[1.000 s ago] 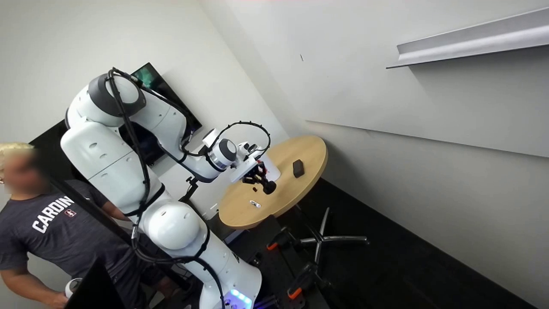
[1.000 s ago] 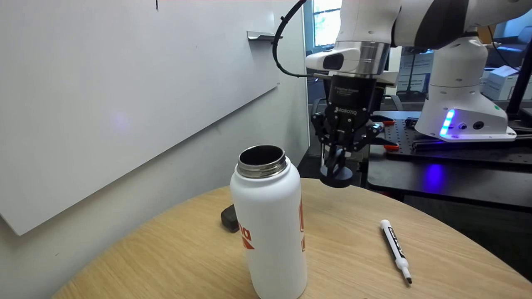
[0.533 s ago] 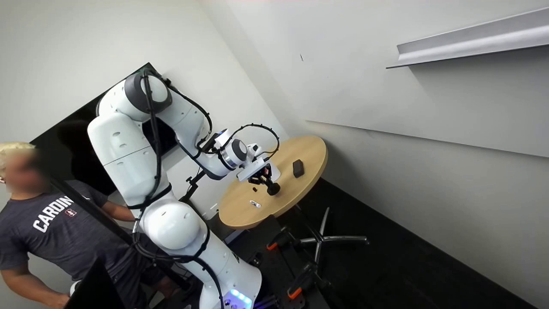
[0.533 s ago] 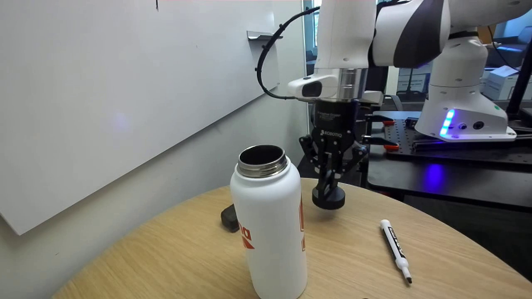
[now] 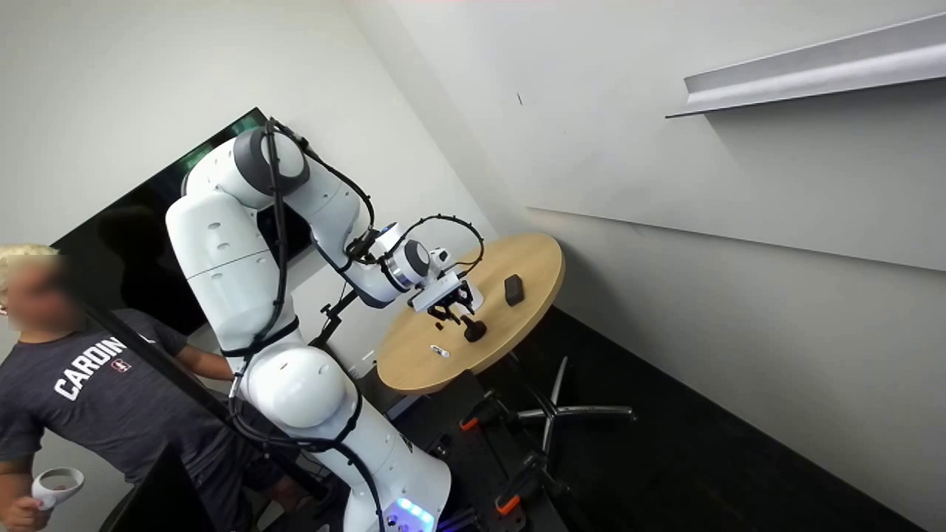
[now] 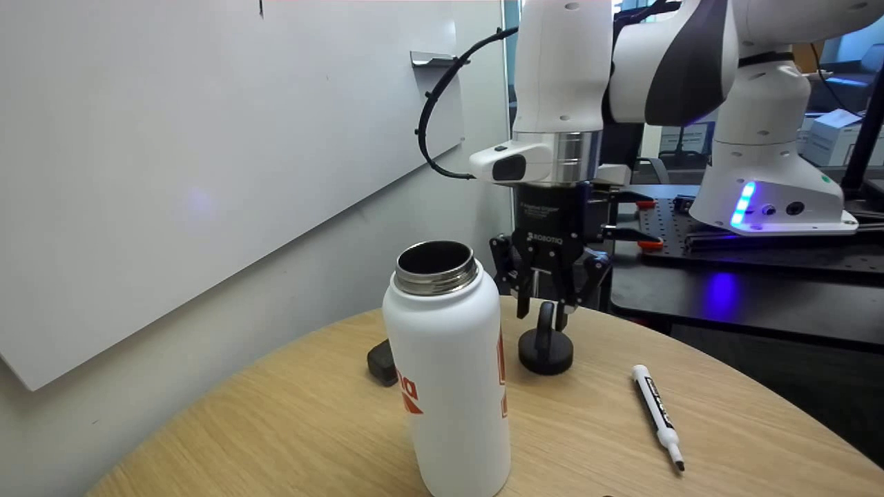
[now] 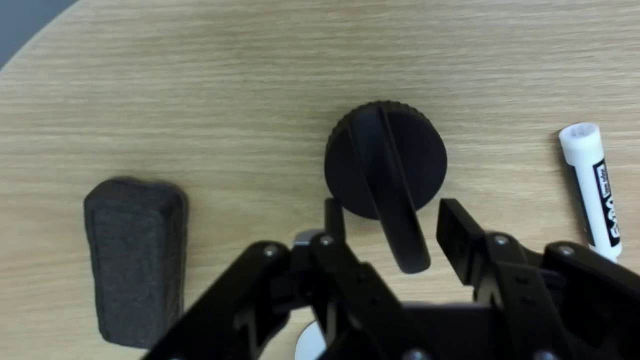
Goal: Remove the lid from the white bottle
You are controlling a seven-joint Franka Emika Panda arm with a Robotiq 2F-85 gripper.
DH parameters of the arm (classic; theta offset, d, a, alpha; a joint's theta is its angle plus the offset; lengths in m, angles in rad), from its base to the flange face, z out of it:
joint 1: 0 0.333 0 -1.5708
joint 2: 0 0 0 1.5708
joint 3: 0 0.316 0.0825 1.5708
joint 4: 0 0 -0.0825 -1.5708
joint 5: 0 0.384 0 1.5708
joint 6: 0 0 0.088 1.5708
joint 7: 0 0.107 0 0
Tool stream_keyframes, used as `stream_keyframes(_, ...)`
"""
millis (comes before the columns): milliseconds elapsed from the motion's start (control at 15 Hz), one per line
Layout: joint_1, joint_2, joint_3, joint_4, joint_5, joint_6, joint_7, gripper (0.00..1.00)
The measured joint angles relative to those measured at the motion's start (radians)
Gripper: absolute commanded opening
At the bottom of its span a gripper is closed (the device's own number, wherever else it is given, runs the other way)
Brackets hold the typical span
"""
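Observation:
The white bottle with orange-red print stands upright and uncapped, its steel neck bare. In an exterior view it is partly behind my gripper. Its black lid with a loop handle rests on the table beyond the bottle. The lid also shows in an exterior view and the wrist view. My gripper is open, fingers on both sides of the loop handle with gaps. It also shows open above the lid in an exterior view.
A dark eraser block lies on the round wooden table near the bottle. A white marker lies on the opposite side of the lid. A whiteboard wall stands beside the table. A small dark object lies near the marker.
My gripper has moved down and towards the bottle, carrying the lid from the air to the tabletop. It has since opened and let go of the lid's loop.

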Motion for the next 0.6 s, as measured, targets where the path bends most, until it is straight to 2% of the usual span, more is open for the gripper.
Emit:
stream_keyframes(133,0.015,-0.078,0.012,-0.024,0.004,-0.068,0.002,0.98)
stream_keyframes(267,0.022,-0.181,0.043,-0.057,0.017,-0.151,0.003,1.0)
stream_keyframes(400,0.023,-0.289,0.087,-0.09,0.078,-0.211,-0.015,1.0)
stream_keyframes(600,0.05,-0.452,0.114,-0.129,0.273,-0.236,-0.113,1.0)
